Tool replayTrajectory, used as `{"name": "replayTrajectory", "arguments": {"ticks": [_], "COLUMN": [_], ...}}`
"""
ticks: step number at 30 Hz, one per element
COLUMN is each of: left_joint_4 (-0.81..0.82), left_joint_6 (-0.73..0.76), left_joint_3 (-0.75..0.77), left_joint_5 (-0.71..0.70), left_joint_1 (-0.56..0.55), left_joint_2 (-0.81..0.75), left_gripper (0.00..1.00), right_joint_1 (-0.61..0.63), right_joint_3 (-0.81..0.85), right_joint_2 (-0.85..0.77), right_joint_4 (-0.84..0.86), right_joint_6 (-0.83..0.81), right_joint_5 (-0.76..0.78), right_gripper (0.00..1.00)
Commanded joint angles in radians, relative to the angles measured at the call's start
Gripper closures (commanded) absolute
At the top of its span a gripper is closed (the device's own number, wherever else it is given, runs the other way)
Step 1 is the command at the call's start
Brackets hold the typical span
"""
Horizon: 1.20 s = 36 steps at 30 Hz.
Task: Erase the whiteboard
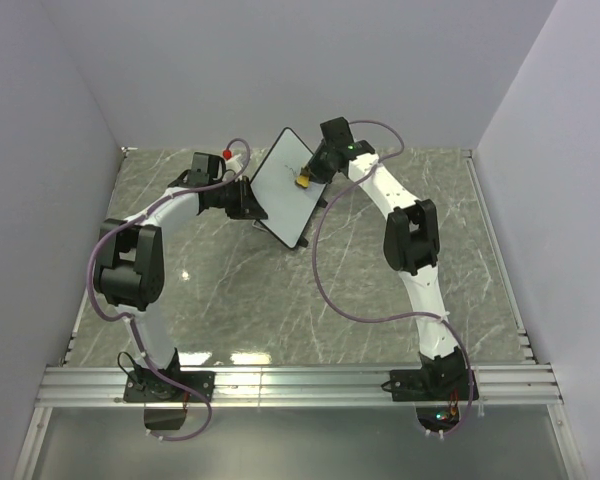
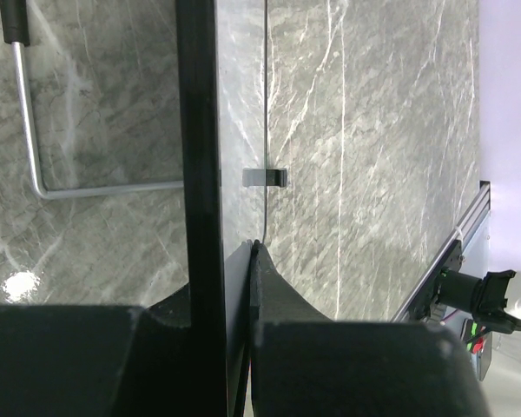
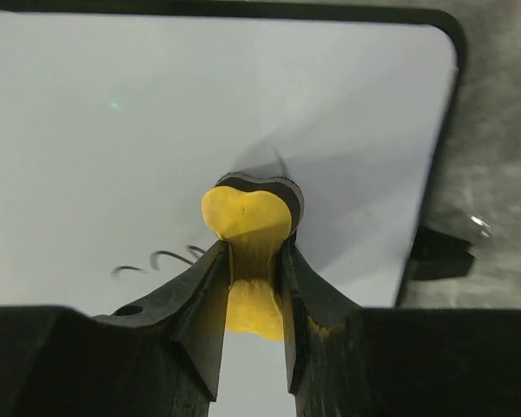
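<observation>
Grips whiteboard (image 1: 280, 195) rim in left end effector (image 1: 250, 208) for steadiness; presses yellow eraser (image 3: 246, 215), pinched in right end effector (image 3: 250, 254), onto face beside scribbles (image 3: 161, 259).

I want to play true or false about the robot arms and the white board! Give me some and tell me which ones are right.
1. The left tool grips the whiteboard by its edge. True.
2. The right tool is empty. False: it pinches a yellow eraser.
3. The eraser is up against the whiteboard. True.
4. The whiteboard is wiped all clean. False: some black scribbles show beside the eraser.
</observation>
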Motion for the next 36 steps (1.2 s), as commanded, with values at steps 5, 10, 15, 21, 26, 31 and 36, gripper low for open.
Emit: {"name": "replayTrajectory", "arguments": {"ticks": [5, 10, 15, 21, 26, 31, 36], "left_joint_4": [-0.189, -0.186, -0.189, -0.194, -0.195, -0.203, -0.203], "left_joint_6": [0.138, 0.138, 0.141, 0.147, 0.15, 0.15, 0.151], "left_joint_3": [-0.021, -0.021, -0.021, -0.02, -0.021, -0.012, -0.013], "left_joint_5": [-0.066, -0.054, -0.054, -0.065, -0.066, -0.063, -0.062], "left_joint_1": [-0.055, -0.055, -0.056, -0.056, -0.056, -0.056, -0.056], "left_joint_2": [0.086, 0.095, 0.096, 0.092, 0.093, 0.099, 0.096], "left_gripper": [1.0, 1.0, 1.0, 1.0, 1.0, 1.0, 1.0], "right_joint_1": [0.033, 0.039, 0.099, 0.13, 0.131, 0.114, 0.071], "right_joint_3": [-0.05, -0.073, -0.02, 0.155, 0.128, 0.108, 0.079], "right_joint_2": [0.034, -0.015, -0.036, 0.046, 0.035, 0.046, 0.061], "right_joint_4": [-0.161, -0.003, 0.153, 0.127, 0.14, 0.101, -0.029], "right_joint_6": [-0.059, -0.026, -0.019, 0.021, 0.017, 0.027, 0.027], "right_joint_5": [0.053, -0.025, -0.039, -0.065, -0.071, -0.063, -0.03], "right_gripper": [1.0, 1.0, 1.0, 1.0, 1.0, 1.0, 1.0]}}
